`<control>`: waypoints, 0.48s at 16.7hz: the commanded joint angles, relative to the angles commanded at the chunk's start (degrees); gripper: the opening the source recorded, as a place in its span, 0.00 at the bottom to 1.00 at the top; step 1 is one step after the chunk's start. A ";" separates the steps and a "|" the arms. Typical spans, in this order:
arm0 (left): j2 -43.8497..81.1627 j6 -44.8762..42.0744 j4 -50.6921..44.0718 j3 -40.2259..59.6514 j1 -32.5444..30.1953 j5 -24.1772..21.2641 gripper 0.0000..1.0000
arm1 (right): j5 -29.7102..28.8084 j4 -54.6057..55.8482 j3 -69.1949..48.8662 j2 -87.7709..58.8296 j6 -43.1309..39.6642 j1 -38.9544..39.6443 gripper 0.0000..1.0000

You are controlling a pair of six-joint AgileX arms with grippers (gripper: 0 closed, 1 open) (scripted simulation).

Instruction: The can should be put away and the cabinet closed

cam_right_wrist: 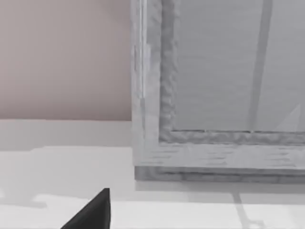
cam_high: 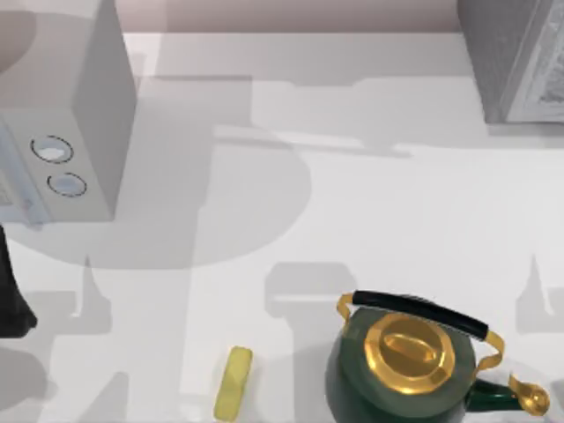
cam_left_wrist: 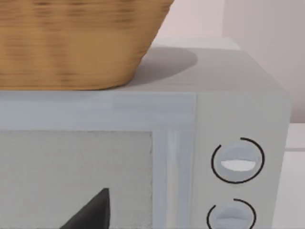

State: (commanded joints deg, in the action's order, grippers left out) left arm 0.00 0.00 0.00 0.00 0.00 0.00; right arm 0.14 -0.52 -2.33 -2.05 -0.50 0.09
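The can is out of view. The grey cabinet point(cam_high: 515, 62) stands at the table's far right corner. In the right wrist view its front point(cam_right_wrist: 214, 95) shows a framed panel with a base ledge, close ahead of my right gripper point(cam_right_wrist: 90, 214), of which a black tip shows. My left arm point(cam_high: 13, 304) is a dark shape at the table's left edge. In the left wrist view a black tip of my left gripper point(cam_left_wrist: 90, 214) points at the front of the microwave point(cam_left_wrist: 95, 167).
The white microwave point(cam_high: 88, 115) stands at the far left, with two round knobs point(cam_left_wrist: 237, 161) and a wicker basket point(cam_left_wrist: 71, 43) on top. A dark green kettle point(cam_high: 401, 370) with gold lid and black handle sits front right. A pale yellow block point(cam_high: 233, 383) lies front centre.
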 joint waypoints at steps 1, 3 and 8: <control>0.00 0.00 0.00 0.00 0.00 0.00 1.00 | -0.08 0.30 1.37 1.18 0.28 -0.05 1.00; 0.00 0.00 0.00 0.00 0.00 0.00 1.00 | -0.14 0.52 2.33 2.05 0.50 -0.09 1.00; 0.00 0.00 0.00 0.00 0.00 0.00 1.00 | -0.05 0.49 2.29 1.75 0.43 0.04 1.00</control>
State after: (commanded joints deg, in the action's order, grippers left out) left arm 0.00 0.00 0.00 0.00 0.00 0.00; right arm 0.09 -0.04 -0.04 -0.31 -0.07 0.13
